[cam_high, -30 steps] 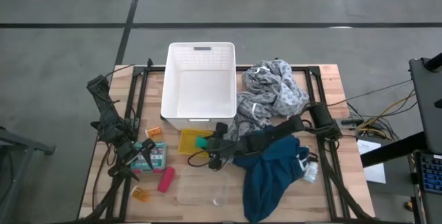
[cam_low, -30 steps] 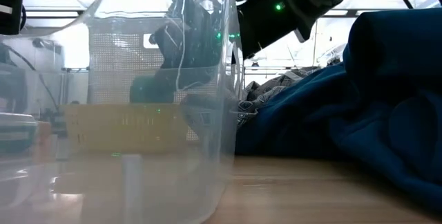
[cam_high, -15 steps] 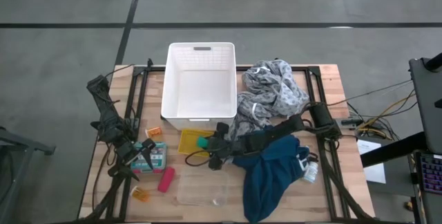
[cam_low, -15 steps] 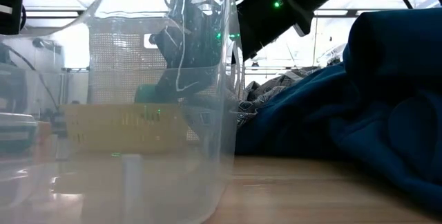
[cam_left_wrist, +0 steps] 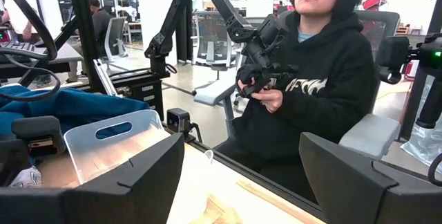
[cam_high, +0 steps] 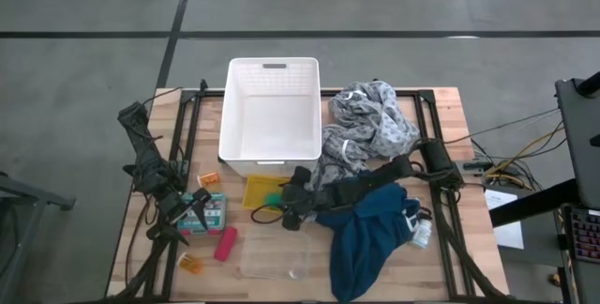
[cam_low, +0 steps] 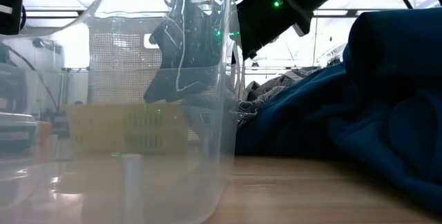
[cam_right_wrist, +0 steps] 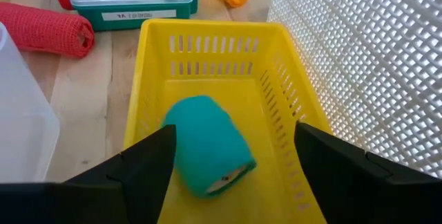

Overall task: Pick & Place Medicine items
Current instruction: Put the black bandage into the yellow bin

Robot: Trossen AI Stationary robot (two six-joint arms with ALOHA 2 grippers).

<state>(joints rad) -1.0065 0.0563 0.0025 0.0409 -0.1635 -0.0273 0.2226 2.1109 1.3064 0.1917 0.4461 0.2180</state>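
My right gripper (cam_right_wrist: 235, 128) stands open over the yellow basket (cam_right_wrist: 207, 27) near the table's middle (cam_high: 255, 191). A green roll (cam_right_wrist: 207, 144) lies on its side on the basket's floor, between and below the fingers, apart from them (cam_high: 274, 193). On the wood to the left lie a pink-red cylinder (cam_high: 225, 243), an orange pill bottle (cam_high: 190, 264) and a second orange bottle (cam_high: 208, 179). A white bottle (cam_high: 421, 234) lies at the blue cloth's right edge. My left gripper (cam_left_wrist: 242, 141) waits open at the table's left side (cam_high: 192, 212).
A large white basket (cam_high: 270, 121) stands just beyond the yellow one. A clear plastic container (cam_high: 272, 259) sits near the front edge. A teal-lidded box (cam_high: 211, 212) lies left of the yellow basket. A blue cloth (cam_high: 370, 224) and a grey patterned cloth (cam_high: 370, 126) cover the right half.
My right gripper has opened and let go of the green roll, which has dropped from between the fingers onto the floor of the yellow basket. The gripper has stayed over the basket, rolling slightly.
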